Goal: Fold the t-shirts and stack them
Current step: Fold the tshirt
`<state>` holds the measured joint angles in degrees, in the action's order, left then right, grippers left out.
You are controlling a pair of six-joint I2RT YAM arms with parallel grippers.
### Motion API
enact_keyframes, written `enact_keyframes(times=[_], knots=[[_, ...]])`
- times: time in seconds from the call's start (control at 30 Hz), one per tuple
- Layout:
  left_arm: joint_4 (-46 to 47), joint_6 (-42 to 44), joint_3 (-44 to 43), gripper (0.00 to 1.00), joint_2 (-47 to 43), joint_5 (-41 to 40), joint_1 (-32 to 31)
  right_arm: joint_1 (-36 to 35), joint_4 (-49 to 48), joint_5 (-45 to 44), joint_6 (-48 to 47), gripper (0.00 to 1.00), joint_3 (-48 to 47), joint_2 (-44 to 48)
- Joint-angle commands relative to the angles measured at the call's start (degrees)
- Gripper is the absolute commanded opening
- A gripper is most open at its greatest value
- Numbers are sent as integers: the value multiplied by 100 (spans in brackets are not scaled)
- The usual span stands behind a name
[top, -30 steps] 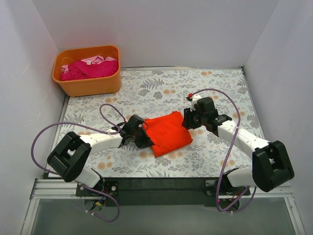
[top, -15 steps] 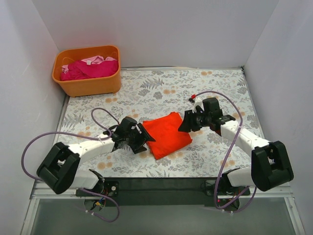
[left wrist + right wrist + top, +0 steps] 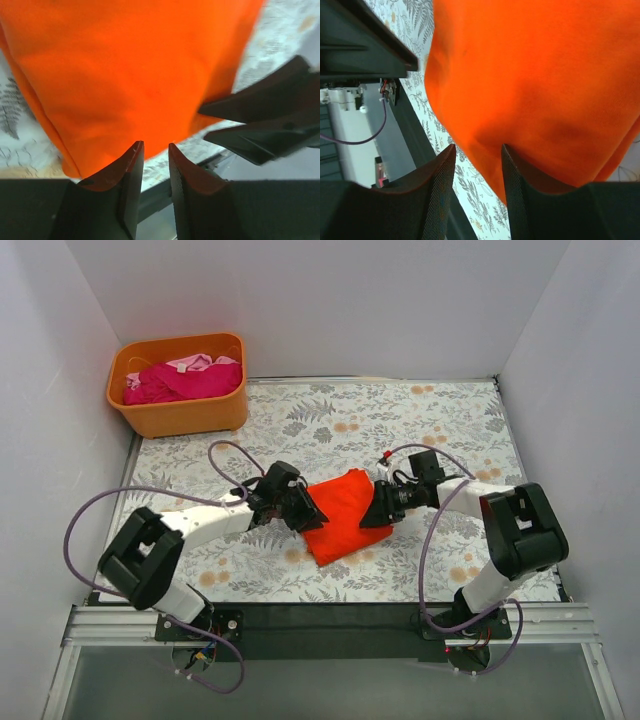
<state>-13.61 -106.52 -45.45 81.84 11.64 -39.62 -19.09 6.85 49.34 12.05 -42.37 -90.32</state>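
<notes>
Tub (image 3: 180,416) w/ magenta tee (image 3: 185,381) + pale-pink tee (image 3: 192,363) inside

Left gripper (image 3: 303,515) sits at the left edge of the folded orange-red t-shirt (image 3: 345,512) and right gripper (image 3: 381,511) at its right edge, tips facing. Ahead of each claw lies the shirt, then the opposing claw, so there is no straight path through. Just behind the left claw a purple cable loop (image 3: 222,452) arcs over the table (image 3: 420,420). Beyond both claws, bare floral surface runs to the back wall (image 3: 350,310). The orange tub (image 3: 185,412) stands well apart, far beyond and left of the left claw.
</notes>
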Motion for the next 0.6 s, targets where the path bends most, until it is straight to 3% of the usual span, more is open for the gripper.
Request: enact_keyframes(times=[0.0,0.1,0.27,0.43,0.57], knots=[[393,-53,150,26,647,453,-29,90,-447,533,-195,41,-8,-475],[517,-167,396,22,1166,584,-3,204,-571,664,-195,40,-43,-1038],[974,-334,1046,21,1167,752,348,406,-632,744,-90,38,-70,-1505],[825,148,977,21,1193,726,955,362,-624,586,147,38,-148,-936],[448,1209,240,26,1422,656,1324,327,-1264,296,700,38,-421,-303]])
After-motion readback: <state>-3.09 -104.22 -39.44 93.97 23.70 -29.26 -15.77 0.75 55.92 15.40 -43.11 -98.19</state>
